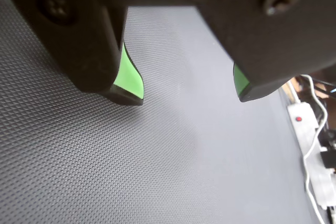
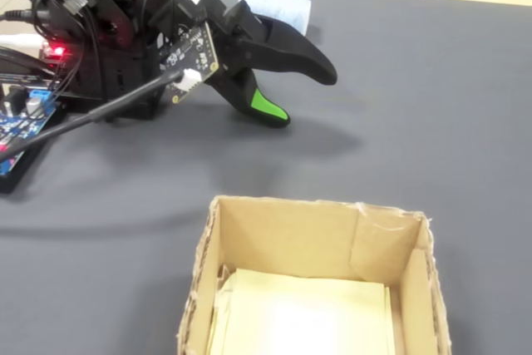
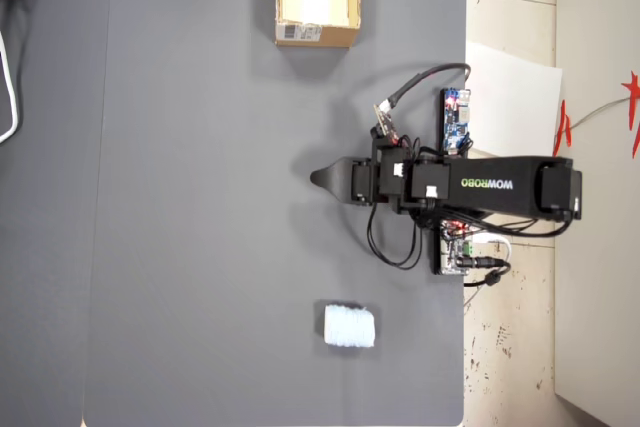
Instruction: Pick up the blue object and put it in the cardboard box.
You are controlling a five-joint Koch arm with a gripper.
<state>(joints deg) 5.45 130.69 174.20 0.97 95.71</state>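
The blue object (image 3: 349,325) is a pale blue soft lump lying on the dark mat, low in the overhead view; in the fixed view the blue object (image 2: 278,7) shows behind the arm. The cardboard box (image 3: 317,35) stands at the mat's top edge, open side up. In the fixed view the cardboard box (image 2: 291,239) is in front with a pale inside. My gripper (image 3: 318,179) hovers mid-mat between the two, apart from both. The gripper (image 1: 189,97) is open, green pads apart, only mat between them. In the fixed view the gripper (image 2: 303,96) has its jaws spread.
A dark textured mat (image 3: 200,197) covers the table. Circuit boards (image 3: 456,119) and cables sit by the arm's base at the mat's right edge. A white power strip (image 1: 310,145) lies off the mat. White paper (image 3: 510,97) lies on the floor.
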